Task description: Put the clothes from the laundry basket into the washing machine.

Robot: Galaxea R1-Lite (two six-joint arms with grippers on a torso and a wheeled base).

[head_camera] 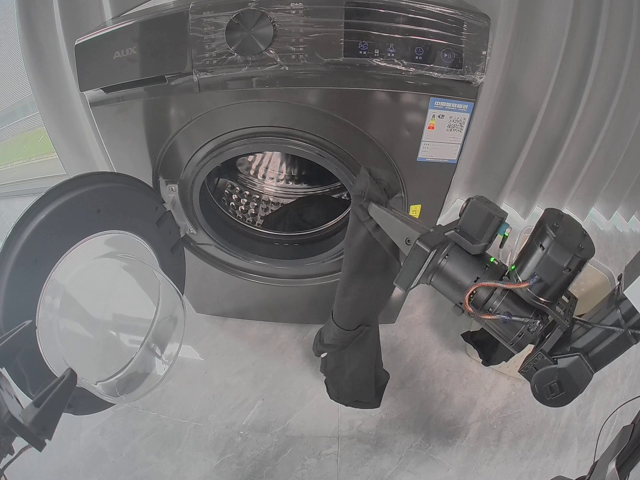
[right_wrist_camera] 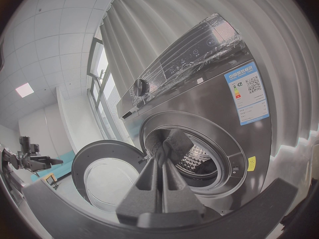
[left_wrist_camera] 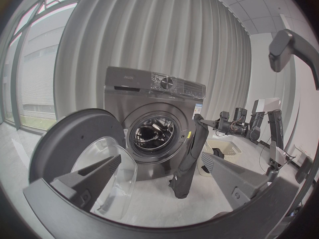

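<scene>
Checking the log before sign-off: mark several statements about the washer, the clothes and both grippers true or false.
1. The washer door stands open. True.
2. The right gripper is shut on a dark garment. True.
3. That garment lies wholly inside the drum. False: most of it hangs outside, below the opening.
4. The left gripper holds a cloth. False: it is open and empty.
5. The drum is empty. False: a dark cloth lies in it.
</scene>
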